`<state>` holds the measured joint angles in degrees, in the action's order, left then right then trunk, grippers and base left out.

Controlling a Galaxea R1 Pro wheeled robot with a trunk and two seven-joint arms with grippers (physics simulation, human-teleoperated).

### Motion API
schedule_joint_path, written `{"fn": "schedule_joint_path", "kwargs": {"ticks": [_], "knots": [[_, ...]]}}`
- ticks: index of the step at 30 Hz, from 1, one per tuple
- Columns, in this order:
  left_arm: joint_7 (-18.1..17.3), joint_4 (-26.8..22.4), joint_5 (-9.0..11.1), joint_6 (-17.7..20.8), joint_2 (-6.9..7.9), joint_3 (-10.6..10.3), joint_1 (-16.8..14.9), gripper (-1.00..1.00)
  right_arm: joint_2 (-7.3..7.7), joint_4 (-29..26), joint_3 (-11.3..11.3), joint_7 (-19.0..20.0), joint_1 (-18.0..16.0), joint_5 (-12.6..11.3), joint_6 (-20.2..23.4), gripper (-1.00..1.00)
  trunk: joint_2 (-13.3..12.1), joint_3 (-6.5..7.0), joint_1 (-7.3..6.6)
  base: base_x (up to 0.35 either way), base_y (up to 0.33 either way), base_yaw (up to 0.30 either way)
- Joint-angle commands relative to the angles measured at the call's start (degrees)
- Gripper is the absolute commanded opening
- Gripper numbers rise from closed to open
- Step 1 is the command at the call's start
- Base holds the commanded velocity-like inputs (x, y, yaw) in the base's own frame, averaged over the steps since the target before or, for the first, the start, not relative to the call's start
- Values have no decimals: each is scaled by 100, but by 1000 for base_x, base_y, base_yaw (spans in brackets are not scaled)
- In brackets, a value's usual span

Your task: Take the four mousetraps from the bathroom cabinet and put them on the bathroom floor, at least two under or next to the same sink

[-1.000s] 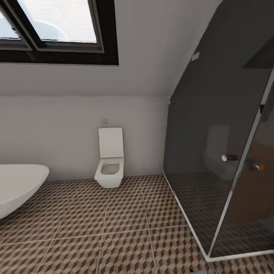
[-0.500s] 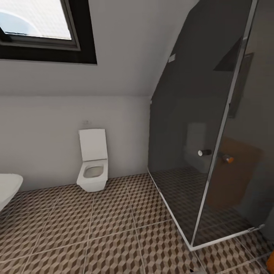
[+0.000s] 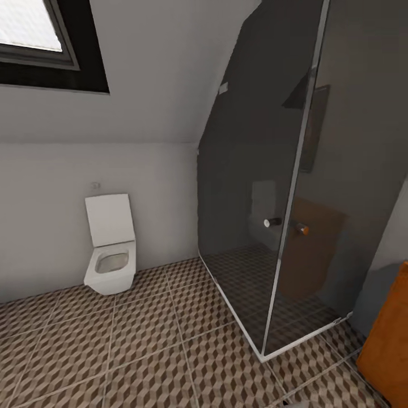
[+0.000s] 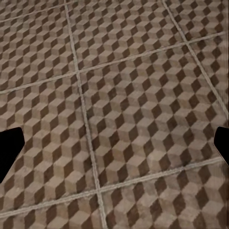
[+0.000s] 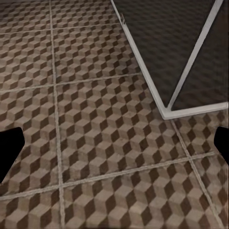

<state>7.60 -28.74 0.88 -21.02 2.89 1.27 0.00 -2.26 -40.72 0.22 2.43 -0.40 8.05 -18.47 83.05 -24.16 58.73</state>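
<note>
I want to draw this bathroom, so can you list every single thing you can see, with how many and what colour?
toilet: one, white, lid up, against the back wall at the head view's left.
window: one, black frame, in the sloped ceiling at upper left.
shower enclosure: one, dark grey glass with pale metal edging, right of the toilet.
shower door handles: two, one silver and one silver with an orange tip, on the glass.
cabinet: one, orange-tan, just its edge at the lower right corner.
bathroom floor: brown, beige and white cube-pattern tiles with pale grout, all across the bottom.
left gripper: black fingertips wide apart over bare tiles, holding nothing.
right gripper: black fingertips wide apart over tiles near the shower's corner, holding nothing.
</note>
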Motion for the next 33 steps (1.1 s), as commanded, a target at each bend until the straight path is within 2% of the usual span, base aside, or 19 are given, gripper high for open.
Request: {"fn": "schedule_joint_path", "kwargs": {"ticks": [1, 33], "knots": [[13, -2, 8, -14, 1, -4, 0, 100, -3, 3, -13, 11, -4, 39, -16, 100, 3, -6, 0, 0, 0, -294], [13, 61, 7, -15, -8, -12, 0, 100, 6, 3, -13, 11, -4, 39, -16, 100, 3, -6, 0, 0, 0, -294]]}}
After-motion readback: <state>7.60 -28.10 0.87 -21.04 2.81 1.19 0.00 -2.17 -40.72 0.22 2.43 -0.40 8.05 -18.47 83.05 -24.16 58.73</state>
